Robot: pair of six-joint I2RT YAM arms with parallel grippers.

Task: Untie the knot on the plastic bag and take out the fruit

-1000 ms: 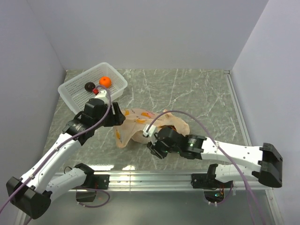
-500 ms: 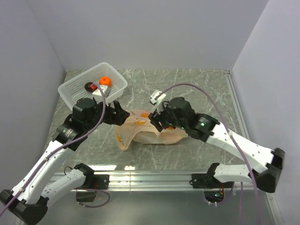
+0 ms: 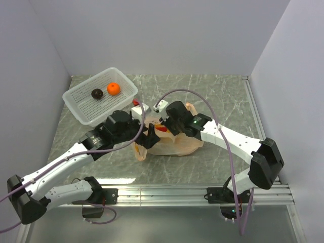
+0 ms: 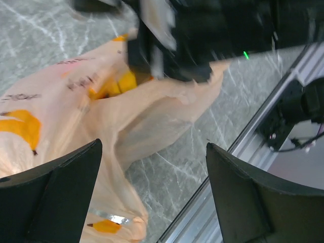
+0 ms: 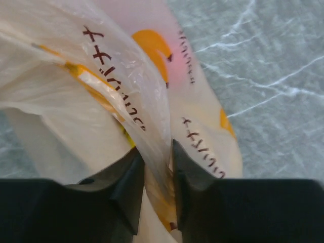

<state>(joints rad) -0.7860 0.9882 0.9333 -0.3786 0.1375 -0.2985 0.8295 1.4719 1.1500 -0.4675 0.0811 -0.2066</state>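
The peach plastic bag (image 3: 178, 145) lies mid-table, bunched up. My right gripper (image 3: 163, 123) sits at the middle of its top edge and is shut on a fold of the plastic bag (image 5: 76, 96); in its wrist view the gripper (image 5: 158, 169) pinches the film. My left gripper (image 3: 150, 139) is wide open at the bag's left side; in its wrist view the gripper (image 4: 152, 195) has the bag (image 4: 61, 101) drooping by its left finger. Yellow fruit (image 4: 120, 82) shows through the plastic, and a red bit (image 3: 161, 129) shows at the bag's top. I cannot make out the knot.
A white mesh basket (image 3: 80, 104) stands at the back left with a dark brown fruit (image 3: 96, 93) and an orange tangerine (image 3: 113, 88) in it. The metal rail (image 3: 167, 193) runs along the near table edge. Walls close in left, right and back.
My left gripper has swung from beside the basket to the bag's left side. My right gripper has moved from the bag's near edge to its far top, and the bag now stands bunched higher.
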